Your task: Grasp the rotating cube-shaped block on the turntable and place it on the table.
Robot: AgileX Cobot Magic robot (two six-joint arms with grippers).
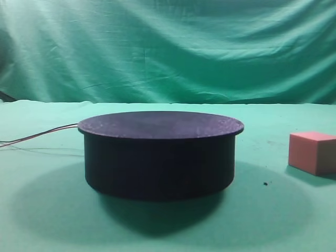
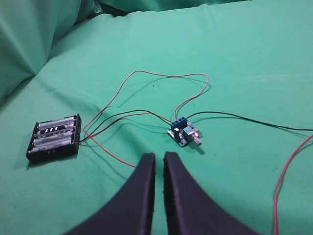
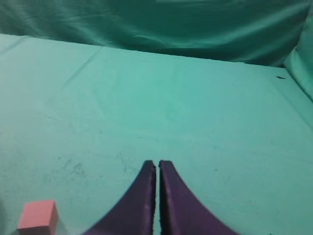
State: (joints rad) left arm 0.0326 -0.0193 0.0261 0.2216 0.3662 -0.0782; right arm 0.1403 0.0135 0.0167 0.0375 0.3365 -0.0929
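the table [image 1: 47,220], draped in green cloth, is filling every view, with a wrinkled backdrop [image 1: 168,47] of the same green hanging behind it. the turntable [image 1: 160,157] is sitting in the middle of the high view, its flat top bare, thin wires [image 1: 37,137] trailing off its left side. the cube [image 1: 312,151] is resting on the table well to the right of the turntable, partly cut by the frame edge; the right wrist view is also catching it at the lower left [image 3: 38,215], apart from the gripper.

the left gripper [image 2: 159,161] is hanging with its jaws nearly together, holding nothing, above a battery pack [image 2: 54,138] and a small circuit board [image 2: 183,132] joined by wires. the right gripper [image 3: 157,169] is pressed closed and empty over bare cloth.

judging by how things are lying, the placing looks done, so the step in hand is likely just parking. doing that well means keeping both arms clear of the cube and the wires so nothing is getting nudged.

neither arm is showing in the high view, so their height above the table is hard to judge. whether the turntable is spinning cannot be told from a plain top. the cube's right face is cut off.
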